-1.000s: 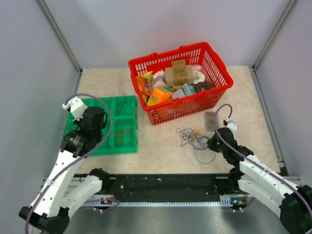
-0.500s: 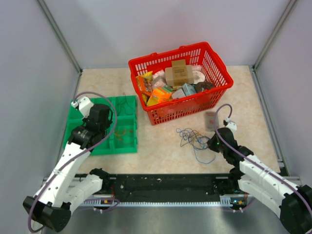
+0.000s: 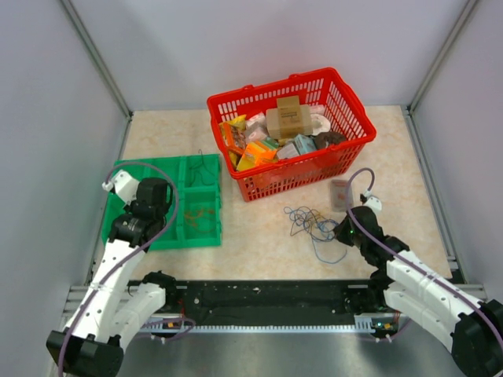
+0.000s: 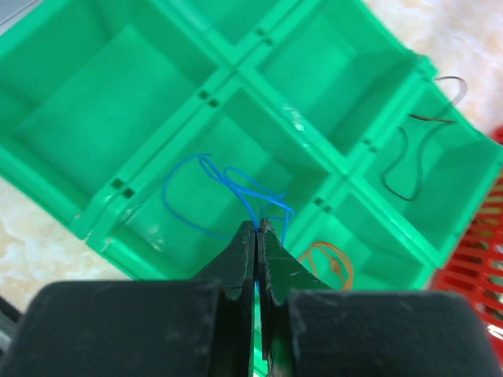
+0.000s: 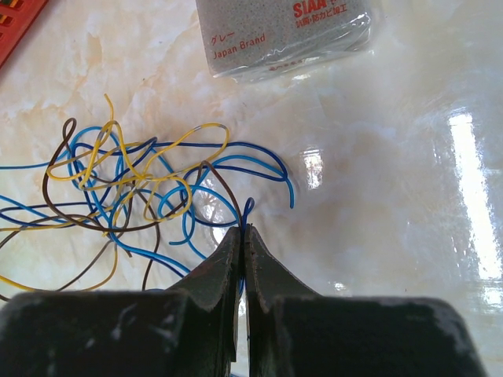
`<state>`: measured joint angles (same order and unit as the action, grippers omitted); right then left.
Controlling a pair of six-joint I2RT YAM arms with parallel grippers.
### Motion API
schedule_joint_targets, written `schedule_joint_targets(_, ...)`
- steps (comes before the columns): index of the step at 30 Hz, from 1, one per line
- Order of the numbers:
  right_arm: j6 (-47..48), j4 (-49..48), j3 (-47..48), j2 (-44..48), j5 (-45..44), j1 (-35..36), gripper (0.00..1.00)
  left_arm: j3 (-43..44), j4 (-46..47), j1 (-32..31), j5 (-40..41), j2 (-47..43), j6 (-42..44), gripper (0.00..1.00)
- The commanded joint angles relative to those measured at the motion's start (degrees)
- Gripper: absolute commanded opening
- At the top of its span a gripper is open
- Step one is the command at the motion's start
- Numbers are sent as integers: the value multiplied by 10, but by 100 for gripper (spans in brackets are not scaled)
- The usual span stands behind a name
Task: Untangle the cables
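A tangle of thin blue, yellow and brown cables (image 5: 134, 184) lies on the table, also in the top view (image 3: 313, 226). My right gripper (image 5: 243, 229) is shut on a dark blue cable (image 5: 248, 206) at the tangle's right edge. My left gripper (image 4: 258, 228) is shut on a light blue cable (image 4: 228, 184) and holds it over a compartment of the green tray (image 4: 149, 118). An orange cable (image 4: 330, 259) and a black cable (image 4: 413, 161) lie in other compartments. In the top view the left gripper (image 3: 161, 206) is over the tray (image 3: 206, 237).
A red basket (image 3: 357, 140) full of packaged goods stands behind the tangle. A small grey packet (image 5: 283, 31) lies on the table just beyond it, also seen from above (image 3: 339, 193). Grey walls enclose the table.
My left arm has swung over the green tray, first toward its middle, then back to the left and nearer. The right arm and the tangle have not moved.
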<state>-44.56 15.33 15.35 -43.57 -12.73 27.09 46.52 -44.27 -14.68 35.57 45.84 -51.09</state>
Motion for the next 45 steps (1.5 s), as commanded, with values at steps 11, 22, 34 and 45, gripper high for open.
schedule_joint_targets(11,11,-21,-2,4,9,-5,0,-36,-5,83,-91,32,-40,96)
schedule_joint_targets(22,34,-41,8,-28,52,-5,1,-33,216,42,-530,-47,130,81)
schedule_joint_targets(34,90,-124,-5,-28,293,-5,0,-19,437,-472,-338,170,205,60)
schedule_joint_targets(45,54,-155,-28,27,342,-5,0,44,488,-497,-410,361,132,56)
